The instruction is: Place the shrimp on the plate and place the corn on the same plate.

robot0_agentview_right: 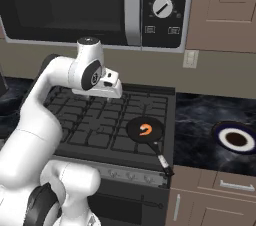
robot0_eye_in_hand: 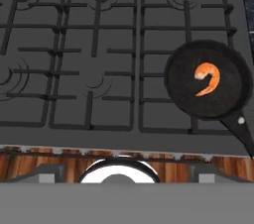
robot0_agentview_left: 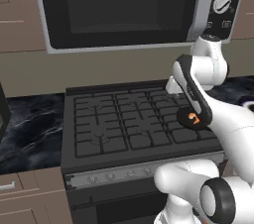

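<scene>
The shrimp (robot0_eye_in_hand: 207, 79), small, curled and orange, lies in a black frying pan (robot0_eye_in_hand: 218, 106) on the stove's front right burner; it is also seen from the right base (robot0_agentview_right: 145, 129) and beside the arm from the left base (robot0_agentview_left: 194, 119). The plate (robot0_agentview_right: 237, 139), navy-rimmed with a white ring and dark centre, sits on the dark counter right of the stove. My gripper (robot0_agentview_right: 106, 95) hangs open and empty over the stove's middle, left of and behind the pan; its fingertips (robot0_eye_in_hand: 48, 172) stand wide apart. The corn is out of view.
A black gas stove (robot0_agentview_right: 90, 120) with raised grates spans the work area. The pan's handle (robot0_agentview_right: 161, 159) juts past the stove's front edge. A microwave (robot0_agentview_right: 75, 5) hangs low above the stove. Dark marble counter (robot0_agentview_left: 30, 129) flanks both sides.
</scene>
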